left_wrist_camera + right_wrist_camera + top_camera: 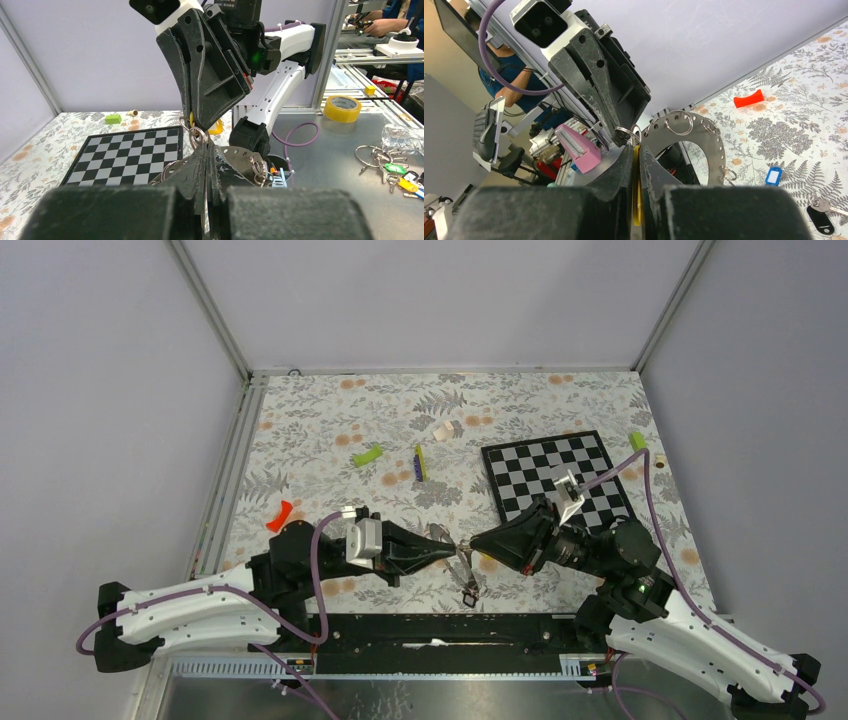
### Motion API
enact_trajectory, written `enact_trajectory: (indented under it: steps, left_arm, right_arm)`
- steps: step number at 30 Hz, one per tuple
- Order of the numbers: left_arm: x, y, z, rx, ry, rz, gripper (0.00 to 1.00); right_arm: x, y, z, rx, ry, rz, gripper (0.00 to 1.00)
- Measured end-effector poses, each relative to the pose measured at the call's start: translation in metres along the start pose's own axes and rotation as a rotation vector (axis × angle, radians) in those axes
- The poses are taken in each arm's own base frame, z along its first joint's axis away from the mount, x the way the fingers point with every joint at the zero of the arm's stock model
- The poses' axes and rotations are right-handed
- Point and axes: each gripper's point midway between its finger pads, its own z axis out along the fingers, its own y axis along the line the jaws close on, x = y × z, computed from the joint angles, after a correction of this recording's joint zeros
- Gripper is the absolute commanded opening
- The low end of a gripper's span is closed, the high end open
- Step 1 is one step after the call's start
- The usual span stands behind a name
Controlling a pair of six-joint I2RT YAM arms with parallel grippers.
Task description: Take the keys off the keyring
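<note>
The keyring [241,154] is a flat silvery hoop with small holes around its rim, held up between the two arms near the table's front [462,562]. My left gripper [207,148] is shut on its edge. My right gripper [635,148] is shut on a yellow-tagged key [636,200], which hangs from a small split ring [198,136] on the hoop [706,131]. The two grippers meet tip to tip [447,551] [477,544]. A blue-tagged key [773,175] and a black-tagged key [819,220] lie loose on the cloth; the black one also shows in the top view [468,596].
The chessboard [556,480] lies right of centre behind the right arm. Lime-green blocks [368,455] [637,440], a thin stick [420,462] and a red piece [280,515] lie on the floral cloth. Off the table, a bench holds yellow tape [342,108] and another bunch of keys [395,170].
</note>
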Motion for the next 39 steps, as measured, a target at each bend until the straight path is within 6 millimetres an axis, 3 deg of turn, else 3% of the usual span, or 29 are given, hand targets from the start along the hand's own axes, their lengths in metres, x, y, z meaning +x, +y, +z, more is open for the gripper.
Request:
enact_trajectory:
  steps: [6, 17, 26, 28, 35, 39]
  left_arm:
    - [0.000, 0.001, -0.002, -0.011, 0.003, 0.000, 0.00]
    - [-0.004, -0.001, -0.005, -0.006, -0.006, 0.001, 0.00]
    - [0.001, -0.002, -0.003, 0.007, 0.011, -0.003, 0.00]
    - [0.002, -0.002, -0.003, 0.006, 0.013, -0.004, 0.03]
    - [0.003, -0.003, -0.004, 0.006, 0.016, -0.014, 0.27]
    - [0.000, -0.004, -0.005, 0.008, 0.010, -0.023, 0.34]
  right_arm:
    - [-0.001, -0.001, -0.001, 0.003, -0.006, -0.012, 0.00]
    - [-0.001, 0.021, -0.018, -0.122, -0.021, -0.218, 0.00]
    - [0.004, 0.018, -0.015, -0.134, 0.003, -0.275, 0.00]
    - [0.005, 0.017, -0.015, -0.136, 0.008, -0.290, 0.00]
    - [0.012, 0.022, -0.018, -0.195, 0.040, -0.381, 0.00]
    - [0.013, 0.029, -0.019, -0.241, 0.051, -0.429, 0.00]
